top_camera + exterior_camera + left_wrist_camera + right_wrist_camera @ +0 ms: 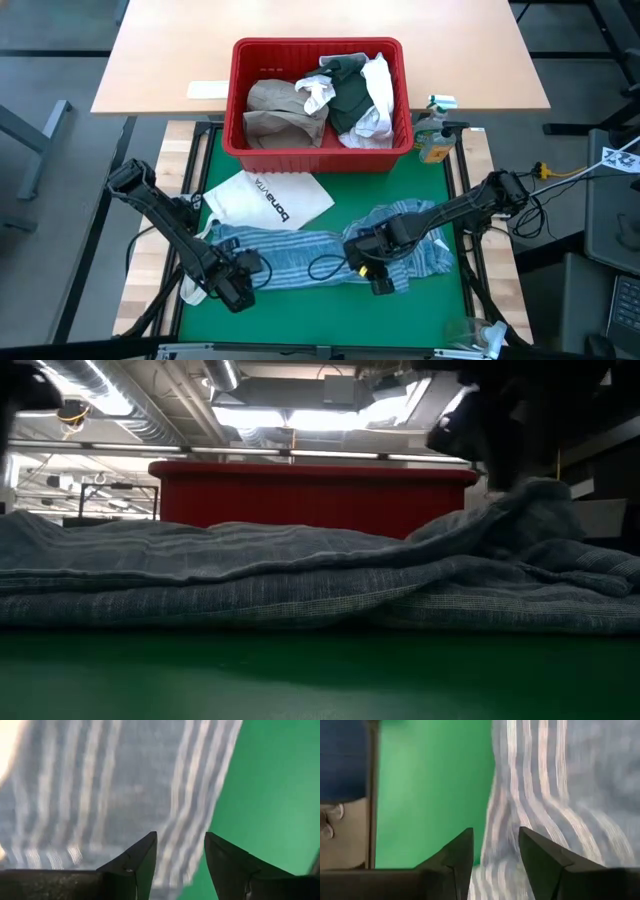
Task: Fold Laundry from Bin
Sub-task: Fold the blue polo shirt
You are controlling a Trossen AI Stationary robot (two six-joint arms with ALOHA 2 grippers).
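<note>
Lying spread across the green mat [330, 300] on the near half of the counter [480, 60] is the blue-striped cloth [300, 258], stretched sideways in a long, rumpled band from the left arm to the right arm. The left tool [243, 285] sits low over the cloth's near left edge; in the left wrist view its two dark fingers [137, 862] stand apart with nothing between them, and the striped fabric lies under and beyond them, its edge meeting bare green mat. The right tool [378, 275] hovers at the cloth's near edge toward the right, and the right wrist view shows its fingers [455, 857] likewise parted and empty, stripes on one side and green mat on the other. From the low view the cloth [300, 575] forms a wide, wrinkled mound that rises higher at its right end.

Behind the cloth, a white tote bag [265, 198] with black lettering lies flat on the mat, partly tucked under the striped fabric. Farther back stands the red bin [245, 140], straddling the far edge of the mat. It holds a tan shirt [275, 115] on its left side and a dark top [350, 95] with white pieces [378, 80] on its right. A bottle [435, 140] stands just beside the bin's right wall.
</note>
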